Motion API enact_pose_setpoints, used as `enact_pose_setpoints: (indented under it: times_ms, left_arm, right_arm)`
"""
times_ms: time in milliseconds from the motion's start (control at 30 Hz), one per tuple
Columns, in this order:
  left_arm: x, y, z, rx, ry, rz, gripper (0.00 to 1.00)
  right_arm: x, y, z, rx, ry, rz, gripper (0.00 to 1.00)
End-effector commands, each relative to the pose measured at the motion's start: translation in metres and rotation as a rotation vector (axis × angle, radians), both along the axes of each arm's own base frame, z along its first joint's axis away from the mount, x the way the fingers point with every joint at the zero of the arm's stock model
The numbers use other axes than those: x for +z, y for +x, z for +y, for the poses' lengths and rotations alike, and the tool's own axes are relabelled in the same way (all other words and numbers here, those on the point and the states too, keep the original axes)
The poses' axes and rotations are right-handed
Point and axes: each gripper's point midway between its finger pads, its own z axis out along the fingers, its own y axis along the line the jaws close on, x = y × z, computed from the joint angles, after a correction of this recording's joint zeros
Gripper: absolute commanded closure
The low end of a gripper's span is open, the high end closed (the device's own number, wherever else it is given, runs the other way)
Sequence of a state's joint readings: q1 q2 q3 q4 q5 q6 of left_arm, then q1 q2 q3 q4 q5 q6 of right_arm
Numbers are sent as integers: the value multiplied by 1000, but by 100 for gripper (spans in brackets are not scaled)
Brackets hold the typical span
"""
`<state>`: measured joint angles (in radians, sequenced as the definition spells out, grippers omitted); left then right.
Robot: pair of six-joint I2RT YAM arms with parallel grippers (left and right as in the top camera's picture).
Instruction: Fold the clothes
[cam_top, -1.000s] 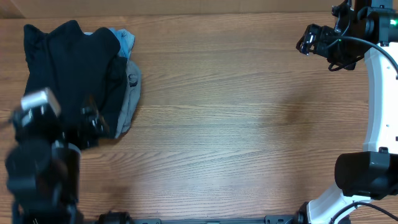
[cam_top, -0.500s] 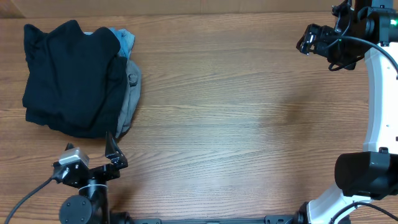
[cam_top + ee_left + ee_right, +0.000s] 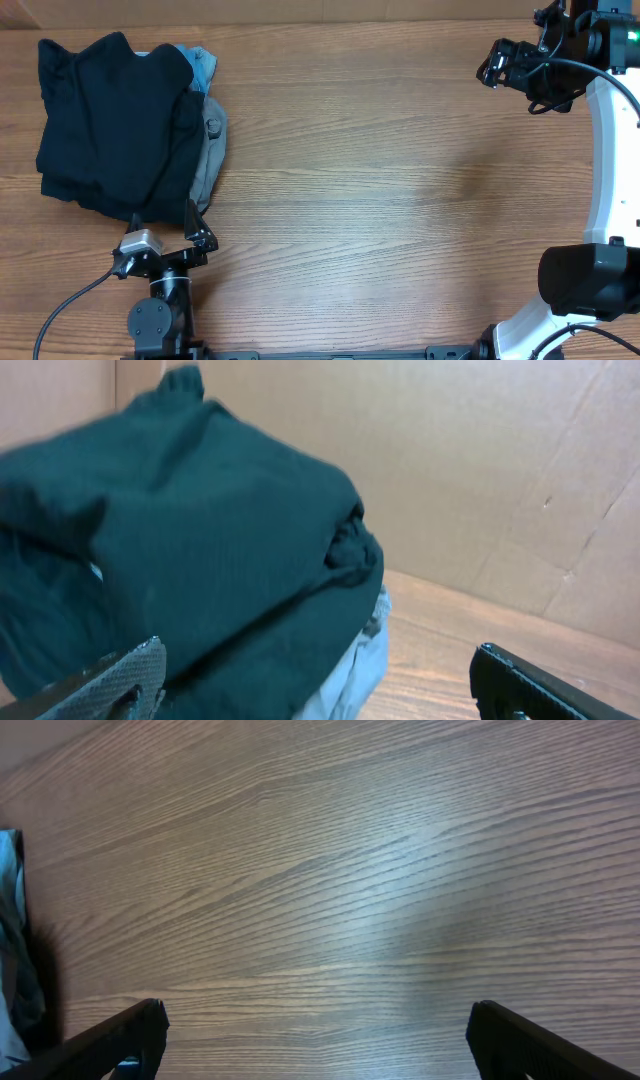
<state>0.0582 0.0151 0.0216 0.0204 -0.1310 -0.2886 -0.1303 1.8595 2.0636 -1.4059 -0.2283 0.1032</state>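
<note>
Black T-shirt [image 3: 105, 120] is seen heaped on the worktop [image 3: 380, 200] while left tool [image 3: 165, 228] and right tool [image 3: 488, 66] are held wide apart

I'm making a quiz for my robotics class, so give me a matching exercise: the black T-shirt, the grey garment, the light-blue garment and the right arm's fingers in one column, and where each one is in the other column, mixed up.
Column one
1. black T-shirt
2. grey garment
3. light-blue garment
4. right fingers

Column two
A. open above the bare table, far right side
B. peeking out at the pile's far right corner
C. on top of the pile
D. sticking out from under the pile's right side

Pairs: 1-C, 2-D, 3-B, 4-A
</note>
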Motion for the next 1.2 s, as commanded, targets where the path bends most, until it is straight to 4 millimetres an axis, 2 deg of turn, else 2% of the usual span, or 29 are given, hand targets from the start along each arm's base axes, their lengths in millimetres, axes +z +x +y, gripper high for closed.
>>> enact_pose_setpoints:
  times_ms: [0, 133, 233, 833, 933, 1000, 1067, 1133, 1167]
  left_arm:
    - [-2, 1, -3, -16, -47, -18, 0]
    - [-6, 1, -3, -16, -48, -1, 0]
    - [-27, 1, -4, -17, -53, 85, 0]
    - [-27, 1, -4, -18, -53, 86, 0]
    - [-27, 1, -4, -18, -53, 86, 0]
    - [-27, 1, -4, -18, -53, 85, 0]
    - [-27, 1, -4, -18, -53, 85, 0]
    - [-27, 1, -4, -18, -53, 86, 0]
    - [-27, 1, -4, -18, -53, 86, 0]
  right_arm:
    - [20, -2, -2, 1, -14, -59, 0]
    - [20, -2, -2, 1, -14, -59, 0]
    - [20, -2, -2, 1, -14, -59, 0]
    - [22, 1, -1, -4, -8, -71, 0]
    - [29, 11, -17, -42, -90, -123, 0]
    - [51, 16, -27, -75, -149, -212, 0]
    - [84, 17, -26, -80, -161, -330, 0]
    - [123, 7, -19, -75, -170, -452, 0]
    - [136, 1, -16, -70, -172, -487, 0]
